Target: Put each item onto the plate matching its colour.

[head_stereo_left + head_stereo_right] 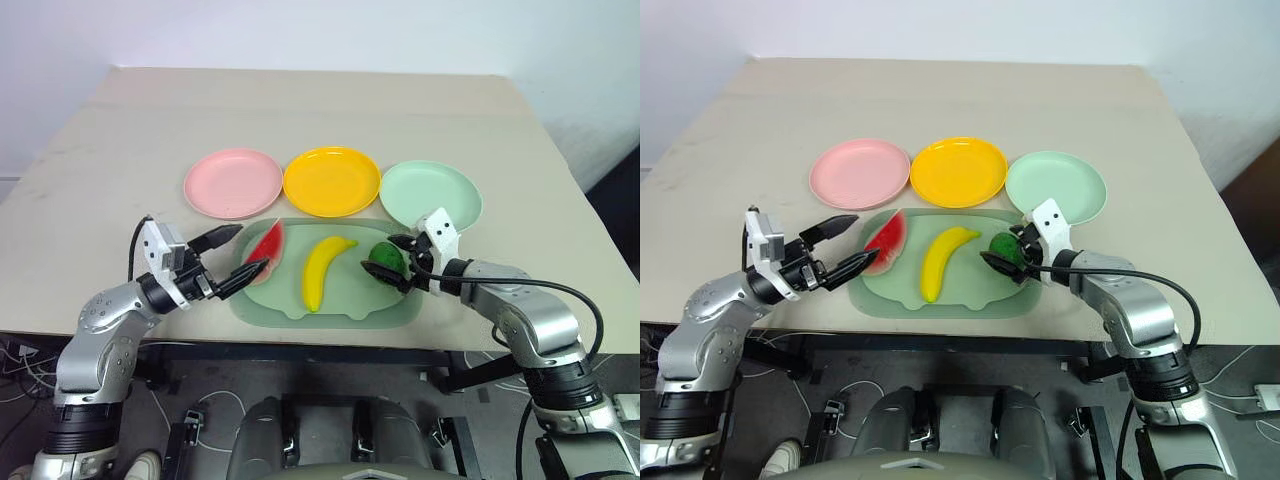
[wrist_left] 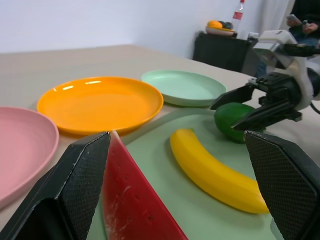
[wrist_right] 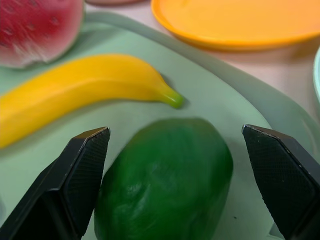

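— Is any text, label, brand, number or sign to be read on the plates, the tray or the toy fruits?
— None can be read. A bottle (image 2: pixel 239 11) with a red label is seen far off behind the table, but its lettering cannot be made out.
— And on the grippers?
— No marking is legible there either.

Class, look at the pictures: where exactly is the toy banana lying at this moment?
In the left eye view the banana lies in the middle of the pale green tray, between the watermelon wedge on the robot's left and the green fruit on its right, just before the yellow plate.
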### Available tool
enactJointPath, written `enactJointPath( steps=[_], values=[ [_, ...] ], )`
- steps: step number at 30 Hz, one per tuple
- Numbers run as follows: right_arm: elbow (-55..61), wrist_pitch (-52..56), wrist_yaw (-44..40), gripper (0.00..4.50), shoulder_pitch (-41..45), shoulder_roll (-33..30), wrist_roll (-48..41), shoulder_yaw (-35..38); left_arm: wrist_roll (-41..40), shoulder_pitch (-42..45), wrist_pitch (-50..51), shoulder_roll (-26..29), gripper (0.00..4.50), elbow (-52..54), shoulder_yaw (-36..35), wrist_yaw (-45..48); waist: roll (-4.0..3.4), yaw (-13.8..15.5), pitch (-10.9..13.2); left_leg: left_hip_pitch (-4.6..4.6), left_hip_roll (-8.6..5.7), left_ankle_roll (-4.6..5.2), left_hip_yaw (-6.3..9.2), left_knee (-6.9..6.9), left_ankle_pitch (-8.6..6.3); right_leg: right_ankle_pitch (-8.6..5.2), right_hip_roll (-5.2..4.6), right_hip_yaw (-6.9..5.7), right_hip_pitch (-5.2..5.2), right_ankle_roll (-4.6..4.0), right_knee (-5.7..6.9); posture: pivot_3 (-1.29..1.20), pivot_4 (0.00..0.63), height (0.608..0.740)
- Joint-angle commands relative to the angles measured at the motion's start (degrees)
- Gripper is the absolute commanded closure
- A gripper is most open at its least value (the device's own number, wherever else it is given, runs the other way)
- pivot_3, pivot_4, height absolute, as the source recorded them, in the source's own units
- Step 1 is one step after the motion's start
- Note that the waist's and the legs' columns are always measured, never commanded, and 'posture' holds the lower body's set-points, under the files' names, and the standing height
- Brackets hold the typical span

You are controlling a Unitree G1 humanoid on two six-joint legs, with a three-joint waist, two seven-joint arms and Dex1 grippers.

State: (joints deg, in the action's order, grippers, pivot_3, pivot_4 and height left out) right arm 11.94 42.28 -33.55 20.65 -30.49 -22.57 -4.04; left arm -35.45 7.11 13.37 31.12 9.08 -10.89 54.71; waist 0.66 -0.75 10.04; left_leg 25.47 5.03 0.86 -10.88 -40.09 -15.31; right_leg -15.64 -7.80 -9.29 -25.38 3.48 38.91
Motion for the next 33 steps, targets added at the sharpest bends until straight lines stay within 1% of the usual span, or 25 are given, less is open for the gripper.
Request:
enactJointPath(
  steps=[1, 3, 6, 7, 8, 10, 11, 14, 18, 24, 29, 33],
  values=[
    [-0.6, 1.3, 0.4, 0.00, 1.3, -0.8, 1.2, 0.4, 0.5, 0.8, -1.5, 0.7, 0.01, -0.2, -0.8, 0.9, 0.00, 0.0, 0.0, 0.00, 0.00, 0.00, 0.00, 0.00, 0.00, 0.00, 0.00, 0.00, 0.00, 0.00, 0.00, 0.00, 0.150, 0.695],
    [-1.3, 2.2, 0.5, 0.00, 1.6, -1.1, 2.1, 0.1, 0.5, 0.9, -1.7, 0.8, 0.01, -0.5, -0.9, 1.1, 0.00, 0.0, 0.0, 0.00, 0.00, 0.00, 0.00, 0.00, 0.00, 0.00, -0.01, 0.00, 0.00, 0.00, 0.00, 0.00, 0.150, 0.695],
    [0.0, 2.5, -0.9, 0.54, 1.7, -1.1, 0.7, 1.5, 0.7, 0.7, -1.9, 0.9, 0.00, -0.7, -1.3, 1.1, 0.00, -0.1, 0.0, 0.00, 0.00, 0.00, 0.00, 0.00, 0.00, 0.00, 0.00, 0.00, 0.00, 0.00, 0.00, 0.00, 0.150, 0.695],
    [0.4, 2.8, -1.3, 0.83, 1.7, -1.2, 0.4, 1.6, 0.8, 0.6, -2.0, 0.9, 0.00, -0.7, -1.3, 1.1, 0.00, -0.1, 0.0, 0.00, 0.00, 0.00, 0.00, 0.00, 0.00, 0.00, 0.00, 0.00, -0.01, 0.00, 0.00, 0.00, 0.150, 0.695],
    [1.0, 2.4, -1.7, 1.20, 1.8, -1.2, -0.1, 2.2, 0.8, 0.4, -2.1, 0.9, 0.00, -0.6, -1.4, 1.1, 0.00, -0.1, 0.0, 0.00, 0.00, 0.00, 0.00, 0.00, 0.00, 0.00, 0.00, 0.00, -0.01, 0.00, 0.00, 0.00, 0.150, 0.695],
    [2.0, 1.8, -2.2, 1.75, 2.1, -0.9, -1.1, 3.5, 0.8, 0.0, -2.2, 0.8, 0.00, -0.4, -1.6, 1.1, 0.00, 0.0, 0.0, 0.01, 0.00, 0.00, 0.00, 0.00, 0.00, 0.00, 0.00, 0.00, -0.01, 0.00, 0.00, 0.00, 0.150, 0.695],
    [2.9, 2.0, -2.7, 1.82, 2.9, -0.6, -2.7, 5.0, 0.9, -0.3, -2.2, 0.8, 0.00, -0.1, -1.7, 0.9, -0.01, 0.0, 0.0, 0.01, 0.00, 0.00, 0.00, 0.00, 0.00, 0.00, 0.00, 0.00, -0.01, 0.00, 0.00, 0.00, 0.150, 0.695],
    [3.0, 4.0, -2.1, 1.82, 7.1, 0.3, -6.5, 8.7, 0.8, -1.4, -2.3, 0.6, 0.00, 0.9, -2.0, 0.3, -0.03, -0.2, 0.0, 0.01, 0.01, 0.03, 0.00, 0.00, -0.02, 0.00, 0.00, 0.01, -0.02, 0.00, 0.00, 0.00, 0.150, 0.695],
    [-2.2, 3.1, -0.5, 1.82, 12.3, 0.9, -6.1, 10.3, 0.6, -2.3, -2.0, 0.6, 0.00, 2.2, -2.1, -0.5, -0.03, -0.1, 0.0, 0.01, 0.04, 0.07, 0.00, 0.02, -0.04, 0.00, 0.02, 0.01, -0.03, 0.00, 0.00, 0.00, 0.150, 0.695],
    [-21.5, -7.3, 2.5, 1.82, 20.6, 1.6, 1.3, 10.1, 0.4, -2.7, -1.2, 0.4, 0.00, 3.7, -2.3, -2.0, -0.05, -0.1, 0.0, 0.02, -0.03, -0.02, -0.05, 0.00, 0.01, 0.01, -0.01, 0.01, -0.02, 0.01, 0.00, 0.00, 0.150, 0.695],
    [-44.4, -16.5, 9.2, 1.82, 29.6, 1.8, 10.1, 8.7, 0.2, -3.7, -0.7, 0.8, 0.00, 5.0, -2.7, -2.7, -0.09, -0.5, 0.1, 0.01, -0.04, -0.14, -0.14, 0.02, 0.09, 0.01, 0.01, 0.06, -0.08, 0.01, 0.08, 0.00, 0.150, 0.695],
    [-53.7, -19.4, 10.6, 1.82, 33.0, 2.0, 14.1, 7.5, 0.2, -4.8, -0.4, 0.7, 0.00, 6.3, -3.2, -3.4, -0.10, -0.6, 0.1, 0.02, -0.04, -0.16, -0.18, 0.05, 0.11, 0.00, 0.03, 0.10, -0.12, 0.02, 0.09, 0.00, 0.150, 0.695]
  ],
)
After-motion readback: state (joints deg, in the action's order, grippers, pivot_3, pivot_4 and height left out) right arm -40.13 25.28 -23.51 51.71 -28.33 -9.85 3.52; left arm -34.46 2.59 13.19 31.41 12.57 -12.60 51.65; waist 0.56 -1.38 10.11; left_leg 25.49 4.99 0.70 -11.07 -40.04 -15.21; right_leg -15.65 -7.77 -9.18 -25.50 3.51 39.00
